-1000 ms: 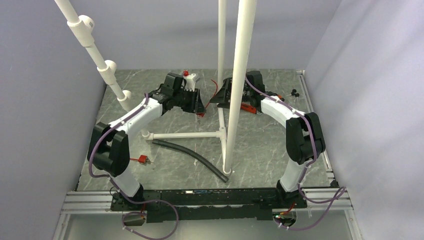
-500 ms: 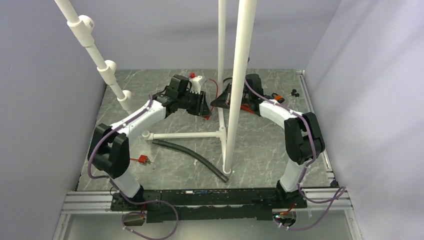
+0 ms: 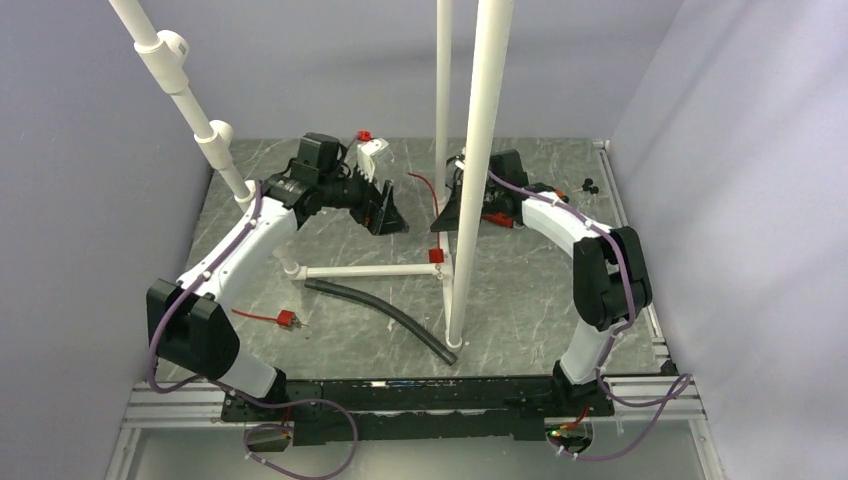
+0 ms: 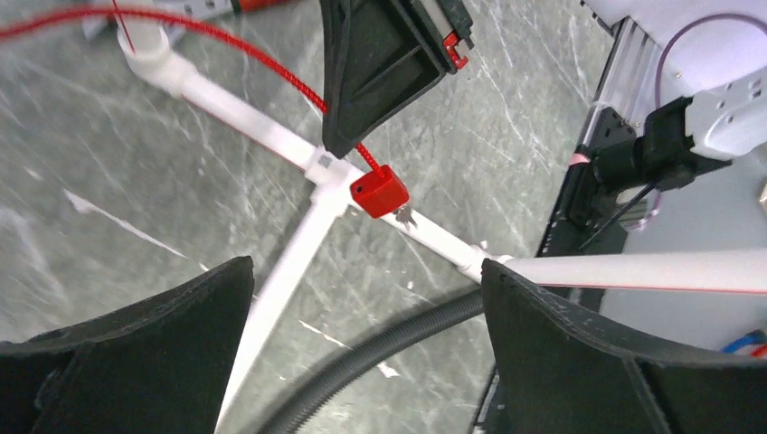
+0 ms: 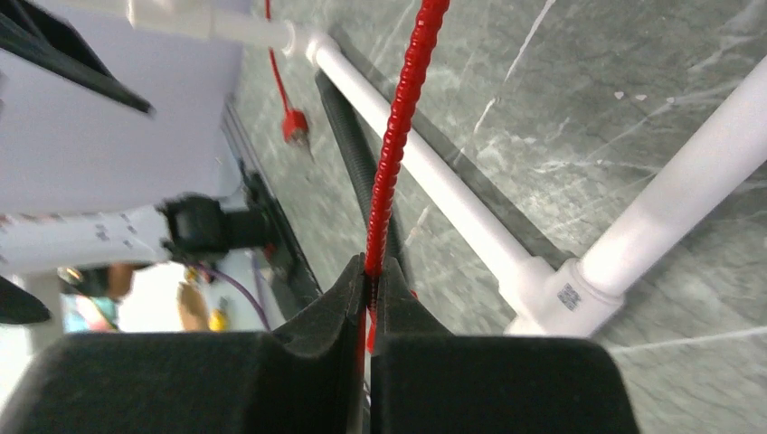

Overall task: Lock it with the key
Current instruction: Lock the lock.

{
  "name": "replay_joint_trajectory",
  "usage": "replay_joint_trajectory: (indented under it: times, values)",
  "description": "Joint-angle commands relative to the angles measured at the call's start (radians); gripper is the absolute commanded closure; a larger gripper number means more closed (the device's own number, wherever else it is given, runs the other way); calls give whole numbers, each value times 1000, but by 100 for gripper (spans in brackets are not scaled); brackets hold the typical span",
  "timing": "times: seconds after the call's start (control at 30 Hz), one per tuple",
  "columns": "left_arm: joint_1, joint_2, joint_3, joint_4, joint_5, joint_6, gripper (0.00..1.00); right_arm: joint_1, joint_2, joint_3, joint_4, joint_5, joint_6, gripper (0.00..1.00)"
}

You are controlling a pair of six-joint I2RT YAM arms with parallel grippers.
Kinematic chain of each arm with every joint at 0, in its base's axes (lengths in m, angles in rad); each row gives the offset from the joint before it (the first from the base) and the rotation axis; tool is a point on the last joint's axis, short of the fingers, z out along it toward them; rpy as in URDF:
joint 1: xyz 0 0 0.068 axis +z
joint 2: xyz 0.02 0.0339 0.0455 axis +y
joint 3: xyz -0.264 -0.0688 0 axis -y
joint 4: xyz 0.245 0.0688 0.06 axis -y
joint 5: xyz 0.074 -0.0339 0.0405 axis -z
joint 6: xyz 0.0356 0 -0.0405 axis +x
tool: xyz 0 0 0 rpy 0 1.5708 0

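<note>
A small red lock body (image 4: pixel 378 191) hangs on a red cable (image 4: pixel 226 41) against the white pipe junction (image 4: pixel 326 167); it also shows in the top view as the lock body (image 3: pixel 435 256). My right gripper (image 5: pixel 371 276) is shut on the red cable (image 5: pixel 402 117) just above it. My left gripper (image 4: pixel 366 353) stands wide open with nothing between its fingers, back to the left of the lock (image 3: pixel 385 215). A red-headed key (image 3: pixel 285 319) on a red cord lies on the table at the near left, also seen in the right wrist view (image 5: pixel 294 127).
A white pipe frame lies on the table (image 3: pixel 370 270), with tall white poles (image 3: pixel 478 170) rising from it. A black ribbed hose (image 3: pixel 385 315) lies in front of the frame. Small red and black parts (image 3: pixel 585 185) sit at the back right.
My left gripper opened, let go of the lock body and swung back left. The lock now hangs at the pipe junction. My right gripper shut on the red cable.
</note>
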Motion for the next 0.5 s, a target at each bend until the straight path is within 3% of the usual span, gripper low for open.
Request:
replay_joint_trajectory:
  times: [0.0, 0.23, 0.4, 0.47]
  values:
    - [17, -36, 87, -111, 39, 315, 0, -3, -44, 159, -246, -76, -409, 100]
    - [40, -10, 176, -152, -39, 599, 4, -1, 43, 392, -619, -103, -849, 100]
    - [43, 9, 235, -201, -28, 800, 34, 4, 110, 510, -837, -64, -1044, 100]
    - [43, 10, 240, -195, -45, 867, 39, 6, 125, 540, -883, -39, -1088, 100]
